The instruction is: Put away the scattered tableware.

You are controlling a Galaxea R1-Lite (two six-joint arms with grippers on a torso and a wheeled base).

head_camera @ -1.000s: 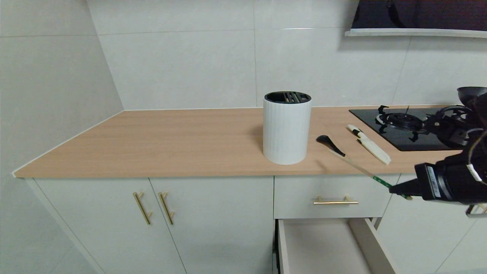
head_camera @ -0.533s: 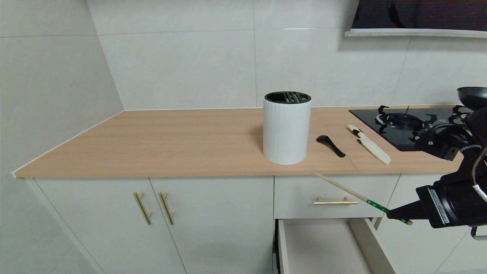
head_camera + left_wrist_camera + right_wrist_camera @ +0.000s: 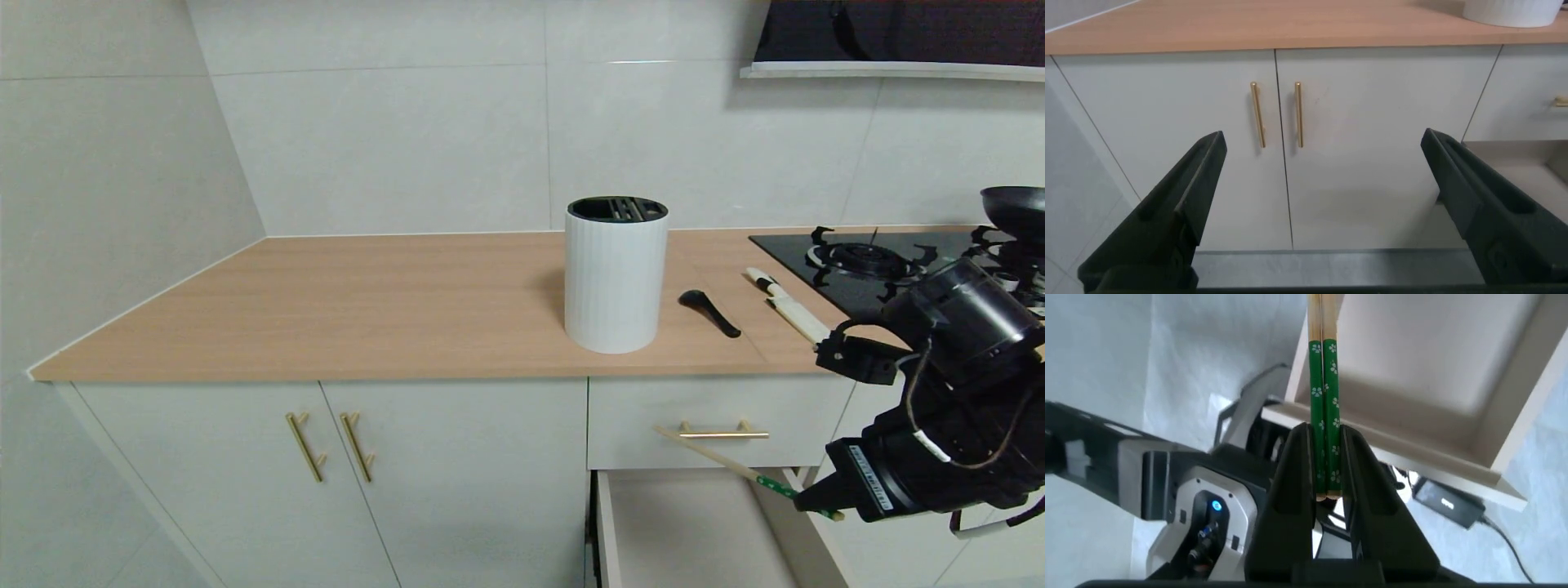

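Chopsticks (image 3: 718,461) (image 3: 1323,376), a green-ended pair, are pinched tight in the right end effector (image 3: 812,502) (image 3: 1323,469), angled over the open drawer (image 3: 686,531) below the desk (image 3: 367,302). A black spoon (image 3: 709,310) and a pale knife (image 3: 788,309) lie on the desk between the white ribbed holder (image 3: 615,278) and the stove (image 3: 865,269). The left end effector (image 3: 1321,143) is spread wide with nothing in it, facing the cupboard doors (image 3: 1388,180).

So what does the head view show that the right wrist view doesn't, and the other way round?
The head view adds the countertop with the white knife block, a black spoon, a pale knife and the gas hob. The right wrist view adds that the chopsticks are a pair, side by side, with pale flowers on their green ends. Both show the right gripper shut on the chopsticks by the open drawer.
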